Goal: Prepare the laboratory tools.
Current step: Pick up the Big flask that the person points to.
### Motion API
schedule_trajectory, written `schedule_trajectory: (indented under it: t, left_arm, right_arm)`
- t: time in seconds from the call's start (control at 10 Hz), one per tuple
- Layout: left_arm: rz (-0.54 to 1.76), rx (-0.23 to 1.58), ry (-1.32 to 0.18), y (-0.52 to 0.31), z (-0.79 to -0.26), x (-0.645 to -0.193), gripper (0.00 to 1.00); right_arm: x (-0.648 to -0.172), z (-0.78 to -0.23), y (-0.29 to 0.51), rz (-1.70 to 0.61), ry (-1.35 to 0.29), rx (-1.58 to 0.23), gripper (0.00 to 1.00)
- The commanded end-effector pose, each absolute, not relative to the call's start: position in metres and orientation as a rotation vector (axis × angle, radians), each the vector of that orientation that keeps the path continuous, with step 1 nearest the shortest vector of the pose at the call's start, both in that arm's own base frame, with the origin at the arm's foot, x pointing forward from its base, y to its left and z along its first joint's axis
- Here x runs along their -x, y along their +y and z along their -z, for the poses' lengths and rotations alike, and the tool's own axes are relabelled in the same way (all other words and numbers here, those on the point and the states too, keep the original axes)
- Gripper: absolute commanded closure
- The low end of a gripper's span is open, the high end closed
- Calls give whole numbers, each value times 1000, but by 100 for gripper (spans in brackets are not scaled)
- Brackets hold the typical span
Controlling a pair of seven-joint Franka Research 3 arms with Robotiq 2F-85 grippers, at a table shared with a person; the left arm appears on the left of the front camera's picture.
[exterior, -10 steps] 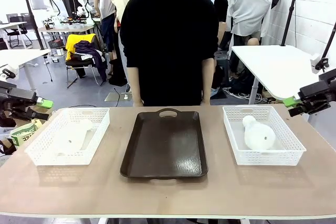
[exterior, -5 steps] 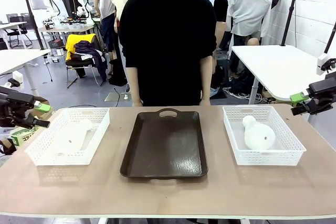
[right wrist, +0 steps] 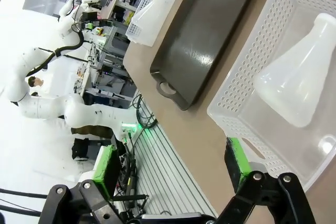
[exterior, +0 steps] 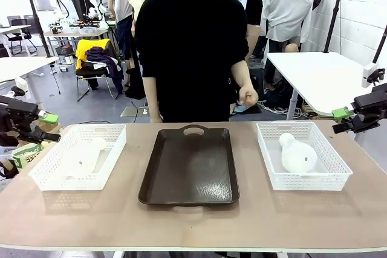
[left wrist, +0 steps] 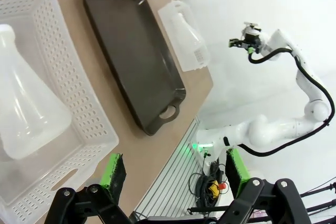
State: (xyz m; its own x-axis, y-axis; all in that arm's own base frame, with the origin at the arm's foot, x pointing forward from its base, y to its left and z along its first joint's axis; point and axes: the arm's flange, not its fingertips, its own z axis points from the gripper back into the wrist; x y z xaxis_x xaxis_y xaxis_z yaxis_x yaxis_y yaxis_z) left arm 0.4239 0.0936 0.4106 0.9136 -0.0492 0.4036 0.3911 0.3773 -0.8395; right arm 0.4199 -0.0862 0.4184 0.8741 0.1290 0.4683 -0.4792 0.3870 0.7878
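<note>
- The right gripper [exterior: 337,121] has moved a little farther from the tray [exterior: 189,164]. The left gripper [exterior: 51,128] has hardly shifted. Both are wide and empty.
- Behind the tray, the person's hand [exterior: 247,95] has come up.
- The left flask [exterior: 81,156] and right flask [exterior: 297,154] lie unmoved in baskets on either side of the tray. I judge that picking has not begun.

Left wrist view's edge crops flask [left wrist: 31,114] and basket [left wrist: 68,77].

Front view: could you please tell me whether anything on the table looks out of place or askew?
The flask in the left basket and the flask in the right basket lie on their sides, not upright. Nothing looks spilled or broken.
</note>
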Motion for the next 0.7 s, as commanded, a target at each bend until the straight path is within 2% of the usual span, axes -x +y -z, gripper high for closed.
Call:
schedule_trajectory:
  t: [0.0,0.1,0.2,0.3,0.4,0.6]
  left_arm:
    - [304,1201,-351,96,-411,-427,0]
    - [300,1194,-345,94,-410,-427,0]
    - [279,1117,-351,92,-410,-426,0]
    - [285,908,-415,78,-409,-423,0]
    - [290,1163,-333,92,-411,-425,0]
    - [290,1163,-333,92,-411,-425,0]
  right_arm:
    - [-432,-413,-88,-407,-367,-1155,0]
    - [-434,-414,-85,-417,-370,-1154,0]
    - [-433,-417,-83,-451,-450,-1187,0]
    - [-425,-412,-86,-398,-342,-1122,0]
    - [-425,-412,-86,-398,-342,-1122,0]
    - [-425,-412,-86,-398,-342,-1122,0]
